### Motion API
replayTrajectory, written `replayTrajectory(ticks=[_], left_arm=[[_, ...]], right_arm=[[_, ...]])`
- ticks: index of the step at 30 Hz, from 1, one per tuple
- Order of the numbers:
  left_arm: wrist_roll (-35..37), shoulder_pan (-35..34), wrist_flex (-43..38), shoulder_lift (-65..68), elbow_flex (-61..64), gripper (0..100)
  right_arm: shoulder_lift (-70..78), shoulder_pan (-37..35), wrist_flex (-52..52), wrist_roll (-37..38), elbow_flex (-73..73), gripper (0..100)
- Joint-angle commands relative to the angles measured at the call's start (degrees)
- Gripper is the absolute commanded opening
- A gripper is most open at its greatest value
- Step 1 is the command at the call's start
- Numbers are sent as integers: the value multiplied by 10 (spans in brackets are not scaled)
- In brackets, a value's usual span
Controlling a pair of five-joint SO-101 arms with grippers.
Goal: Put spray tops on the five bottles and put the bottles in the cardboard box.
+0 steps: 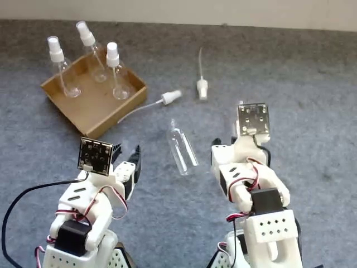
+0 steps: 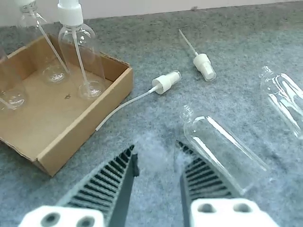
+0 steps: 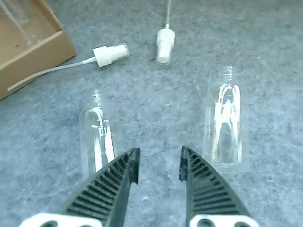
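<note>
Left jaws spread apart and empty, low over the table (image 1: 312, 84), just beside the first lying bottle (image 2: 222, 146). Right jaws spread too, pinching nothing, aimed at the gap between that bottle and the second lying bottle (image 3: 225, 123). Three finished bottles (image 1: 117, 78) upright in the cardboard box (image 1: 92, 111). Two more tops loose on the table: first spray top (image 1: 172, 97) with its thin tube reaching toward the box wall, second spray top (image 1: 202, 88) a little beyond.

Probably risky from here: smooth round plastic, likely to roll away or squirt out of the jaws when pinched off centre. Thin tubes easy to bend, or to miss the narrow neck with a tilted bottle. Could also knock over the upright bottles while lowering another into the box.

No label, brand or readable writing on bottles, tops or box.
</note>
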Motion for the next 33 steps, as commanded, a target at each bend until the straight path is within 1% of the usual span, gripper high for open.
replayTrajectory(ticks=[1,7,11,15,19,23,24,28,33], left_arm=[[-10,7,4,-7,-34,88],[-10,7,16,-7,-39,88],[-7,7,63,-7,-87,86],[-10,7,95,-6,-118,85],[-10,7,95,-5,-121,85],[-12,7,95,-4,-126,85],[-23,7,95,-3,-133,85],[-42,4,101,65,-189,84],[-42,7,100,227,-273,84]], right_arm=[[-43,8,30,-4,-7,117],[-174,8,36,-4,-1,116],[-199,9,30,-4,22,116],[-199,8,-34,-4,80,116],[-201,10,-95,-4,136,116],[-203,10,-128,-7,165,116],[-203,10,-135,-8,167,116],[-204,11,-146,-8,184,116],[-204,11,-146,-9,195,116]])
